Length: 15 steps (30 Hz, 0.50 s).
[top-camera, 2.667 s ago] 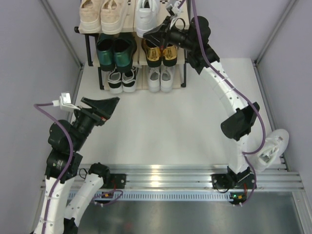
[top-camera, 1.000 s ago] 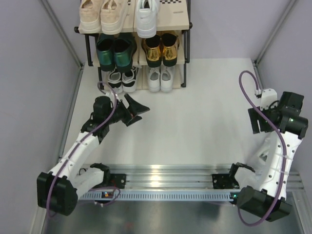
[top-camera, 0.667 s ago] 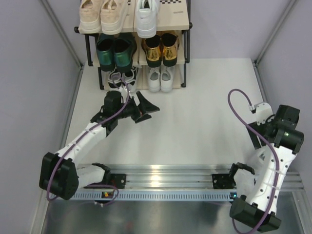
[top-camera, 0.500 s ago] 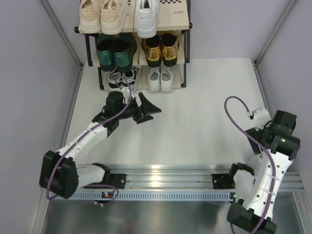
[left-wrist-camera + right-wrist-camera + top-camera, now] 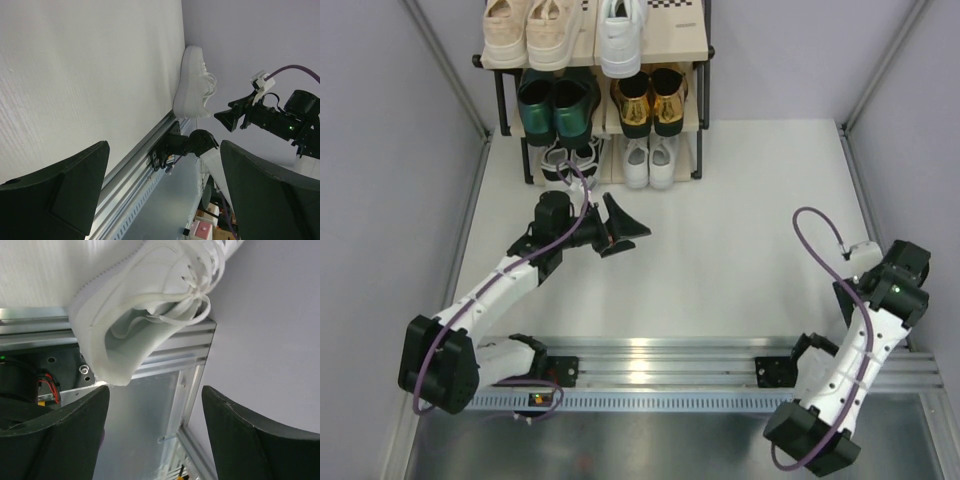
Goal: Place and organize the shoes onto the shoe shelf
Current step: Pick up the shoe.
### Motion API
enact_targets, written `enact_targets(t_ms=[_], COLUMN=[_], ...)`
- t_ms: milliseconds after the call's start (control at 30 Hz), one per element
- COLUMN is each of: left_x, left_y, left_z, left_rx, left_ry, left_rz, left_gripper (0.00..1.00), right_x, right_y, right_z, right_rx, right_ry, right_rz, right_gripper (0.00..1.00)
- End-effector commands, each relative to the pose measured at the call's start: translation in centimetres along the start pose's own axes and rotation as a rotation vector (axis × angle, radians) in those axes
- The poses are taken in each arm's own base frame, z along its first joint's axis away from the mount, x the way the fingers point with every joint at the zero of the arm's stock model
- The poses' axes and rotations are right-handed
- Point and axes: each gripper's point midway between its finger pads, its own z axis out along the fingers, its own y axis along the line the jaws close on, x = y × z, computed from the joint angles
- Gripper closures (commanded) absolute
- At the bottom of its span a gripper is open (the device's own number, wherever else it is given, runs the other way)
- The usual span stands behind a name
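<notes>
Sneaker [image 5: 125,305]: chunky, white, laced, lying at surface [image 5: 720,220] edge; showing in wrist views, hidden from top. Left tool [image 5: 632,236], right tool [image 5: 156,390]: jaws standing apart, empty.

Bright, even light from above fills the white table [image 5: 740,220], leaving only soft shadows. Glare streaks the metal rail [image 5: 670,362]. In the wrist views the left gripper's fingers [image 5: 55,190] and right gripper's fingers [image 5: 50,440] are dark, blurred shapes; the white sneaker [image 5: 125,300] looks nearly washed out.
</notes>
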Motion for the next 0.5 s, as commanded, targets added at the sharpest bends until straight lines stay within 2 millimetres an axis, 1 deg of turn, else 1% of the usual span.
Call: enact_targets(t_ms=[0, 33, 133, 167, 233, 267, 300, 333, 400, 433, 467], left_x=[-0.3, -0.3, -0.3, -0.2, -0.2, -0.2, 0.0, 0.1, 0.2, 0.2, 0.1], left_y=[-2.4, -2.4, -2.4, -2.2, -2.1, -2.1, -1.9, -1.8, -1.8, -1.8, -1.8], left_z=[-0.4, -0.5, -0.4, -0.4, -0.5, -0.4, -0.4, -0.4, -0.4, -0.4, -0.5], left_rx=[0.078, 0.079, 0.079, 0.076, 0.078, 0.081, 0.080, 0.080, 0.081, 0.081, 0.081], left_ry=[-0.003, -0.004, -0.001, -0.001, -0.003, -0.004, 0.001, 0.003, 0.003, 0.002, 0.000], left_rz=[0.063, 0.067, 0.071, 0.070, 0.073, 0.075, 0.072, 0.068, 0.069, 0.069, 0.072], left_gripper=[0.03, 0.02, 0.03, 0.03, 0.03, 0.02, 0.03, 0.03, 0.03, 0.03, 0.03], right_x=[0.2, 0.1, 0.6, 0.9, 0.7, 0.7, 0.1, 0.0, -0.5, -0.8, -0.9], right_y=[-2.4, -2.5, -3.1, -3.1, -3.8, -3.5, -4.2, -4.2, -4.6, -4.8, -4.9], right_z=[0.5, 0.7, 1.5, 2.0, 2.9, 3.7, 4.2, 5.0, 5.8, 6.5, 7.0], right_rx=[0.069, 0.053, 0.055, 0.057, 0.088, 0.072, 0.097, 0.090, 0.094, 0.091, 0.091], right_ry=[0.012, -0.003, 0.004, 0.009, -0.004, 0.002, -0.025, -0.023, -0.039, -0.041, -0.047], right_rz=[0.076, 0.079, 0.142, 0.154, 0.180, 0.188, 0.212, 0.224, 0.259, 0.270, 0.282], right_gripper=[0.26, 0.26, 0.28, 0.28, 0.29, 0.29, 0.30, 0.32, 0.34, 0.37, 0.38])
